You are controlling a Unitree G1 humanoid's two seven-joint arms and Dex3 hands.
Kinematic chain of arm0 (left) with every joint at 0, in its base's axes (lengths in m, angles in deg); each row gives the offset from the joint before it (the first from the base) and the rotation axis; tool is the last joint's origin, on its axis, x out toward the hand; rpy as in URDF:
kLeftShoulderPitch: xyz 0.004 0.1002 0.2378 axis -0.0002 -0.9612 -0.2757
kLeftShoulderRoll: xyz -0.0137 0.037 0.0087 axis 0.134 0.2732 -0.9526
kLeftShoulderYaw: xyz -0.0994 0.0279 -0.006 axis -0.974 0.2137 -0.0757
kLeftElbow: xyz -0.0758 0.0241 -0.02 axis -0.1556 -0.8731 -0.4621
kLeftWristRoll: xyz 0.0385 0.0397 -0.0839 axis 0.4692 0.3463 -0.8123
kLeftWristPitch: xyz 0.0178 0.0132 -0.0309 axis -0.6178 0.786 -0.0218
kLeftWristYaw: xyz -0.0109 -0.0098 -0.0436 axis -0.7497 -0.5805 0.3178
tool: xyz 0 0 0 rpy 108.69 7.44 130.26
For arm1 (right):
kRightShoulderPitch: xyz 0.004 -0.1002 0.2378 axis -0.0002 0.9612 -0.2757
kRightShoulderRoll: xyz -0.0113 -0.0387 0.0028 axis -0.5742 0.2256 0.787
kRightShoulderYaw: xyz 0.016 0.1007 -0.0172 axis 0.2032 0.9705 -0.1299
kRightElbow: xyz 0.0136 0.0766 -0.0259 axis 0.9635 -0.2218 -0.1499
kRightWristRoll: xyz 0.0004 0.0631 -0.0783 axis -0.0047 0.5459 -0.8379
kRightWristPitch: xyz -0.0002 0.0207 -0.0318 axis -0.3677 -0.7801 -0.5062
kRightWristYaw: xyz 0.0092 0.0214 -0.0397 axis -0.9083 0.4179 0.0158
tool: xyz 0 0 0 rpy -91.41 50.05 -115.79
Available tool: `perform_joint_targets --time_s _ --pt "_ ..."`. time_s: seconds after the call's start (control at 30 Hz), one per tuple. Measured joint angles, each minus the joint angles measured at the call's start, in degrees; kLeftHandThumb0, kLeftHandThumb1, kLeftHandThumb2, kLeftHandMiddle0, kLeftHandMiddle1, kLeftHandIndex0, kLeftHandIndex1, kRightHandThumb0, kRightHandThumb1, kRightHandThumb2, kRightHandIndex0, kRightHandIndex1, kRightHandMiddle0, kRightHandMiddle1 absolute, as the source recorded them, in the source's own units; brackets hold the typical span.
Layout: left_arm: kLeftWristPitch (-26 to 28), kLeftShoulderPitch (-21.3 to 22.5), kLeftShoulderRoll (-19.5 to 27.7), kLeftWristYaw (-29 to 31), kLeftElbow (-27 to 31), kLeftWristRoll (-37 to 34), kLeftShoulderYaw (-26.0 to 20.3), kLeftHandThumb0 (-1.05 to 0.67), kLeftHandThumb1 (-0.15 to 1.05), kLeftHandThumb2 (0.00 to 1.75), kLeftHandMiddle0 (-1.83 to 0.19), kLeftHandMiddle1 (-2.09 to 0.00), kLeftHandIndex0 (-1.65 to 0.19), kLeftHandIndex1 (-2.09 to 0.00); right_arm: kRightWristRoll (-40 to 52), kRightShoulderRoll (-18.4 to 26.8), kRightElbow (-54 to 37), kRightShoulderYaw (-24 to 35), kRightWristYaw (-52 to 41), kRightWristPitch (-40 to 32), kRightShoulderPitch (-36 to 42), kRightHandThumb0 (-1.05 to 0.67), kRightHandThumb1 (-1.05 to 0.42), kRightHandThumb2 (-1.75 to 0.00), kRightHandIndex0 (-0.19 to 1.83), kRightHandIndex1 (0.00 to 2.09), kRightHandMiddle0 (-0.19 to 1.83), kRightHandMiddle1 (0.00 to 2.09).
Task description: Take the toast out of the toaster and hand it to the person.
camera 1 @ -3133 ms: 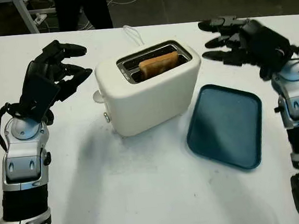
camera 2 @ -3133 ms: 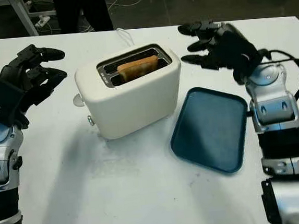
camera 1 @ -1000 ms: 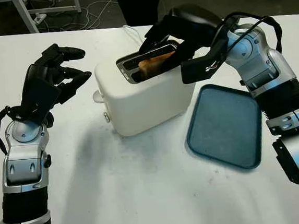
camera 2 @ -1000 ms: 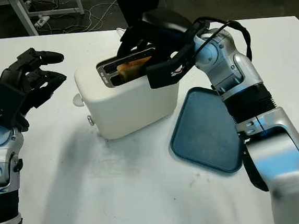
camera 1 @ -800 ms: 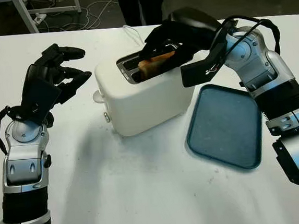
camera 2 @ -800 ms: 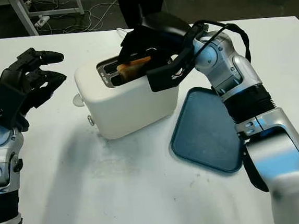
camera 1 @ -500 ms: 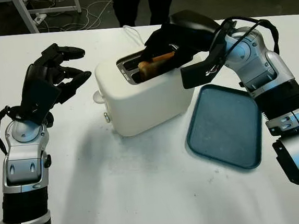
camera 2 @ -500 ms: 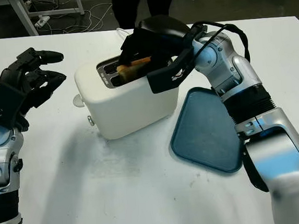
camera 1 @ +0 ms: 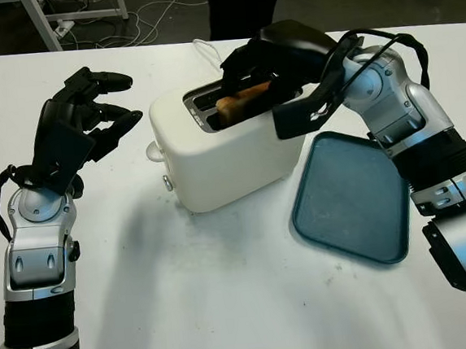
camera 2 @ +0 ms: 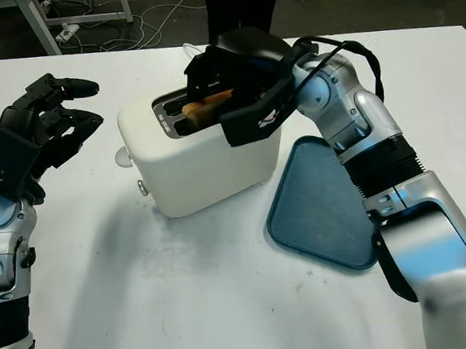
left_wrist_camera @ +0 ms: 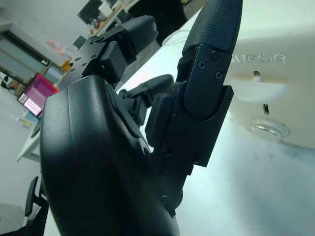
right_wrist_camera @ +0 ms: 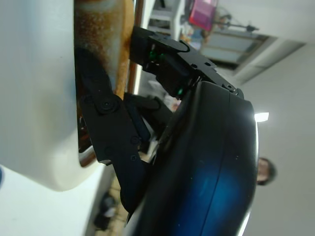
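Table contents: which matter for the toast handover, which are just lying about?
In the job: toast in the white toaster; right hand closed on the toast at the slot; person standing beyond the table.

Lying about: blue tray beside the toaster; left hand, open, raised left of the toaster.

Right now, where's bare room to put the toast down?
The blue tray right of the toaster is bare. So is the table in front of the toaster, between both arms. It is crowded at the toaster top, where the right hand grips the toast.
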Motion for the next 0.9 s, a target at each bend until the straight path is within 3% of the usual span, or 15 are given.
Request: perform_joint_targets --time_s 0.23,0.53,0.77,0.9 --pt "-0.06 -0.04 -0.02 -0.12 0.0 0.04 0.0 -0.89 0.92 0.0 -0.43 -1.08 -0.41 -0.86 -1.15 0.14 3.91 -0.17 6.11 5.5 0.01 -0.47 -0.92 -0.35 1.2 1.75 0.9 1.75" --pt "-0.11 -0.05 -0.02 -0.27 0.01 0.08 0.02 -0.89 0.91 0.0 -0.43 -1.08 -0.41 -0.86 -0.96 -0.15 6.42 1.49 8.86 6.77 -0.76 -0.42 -0.92 -0.27 1.15 1.75 0.87 1.75" --pt "-0.1 -0.04 -0.02 -0.25 0.0 0.02 0.03 -0.88 0.91 0.0 -0.43 -1.09 -0.4 -0.87 5.14 -0.59 10.34 8.54 8.34 3.69 -6.77 -0.4 -0.92 -0.32 1.06 1.75 0.8 1.75" --pt "-0.1 -0.05 -0.02 -0.24 0.0 0.05 0.03 -0.89 0.91 0.0 -0.43 -1.08 -0.4 -0.87 8.68 -0.11 12.42 12.64 8.76 1.83 -11.4 -0.49 -0.92 -0.35 1.07 1.75 0.82 1.75"
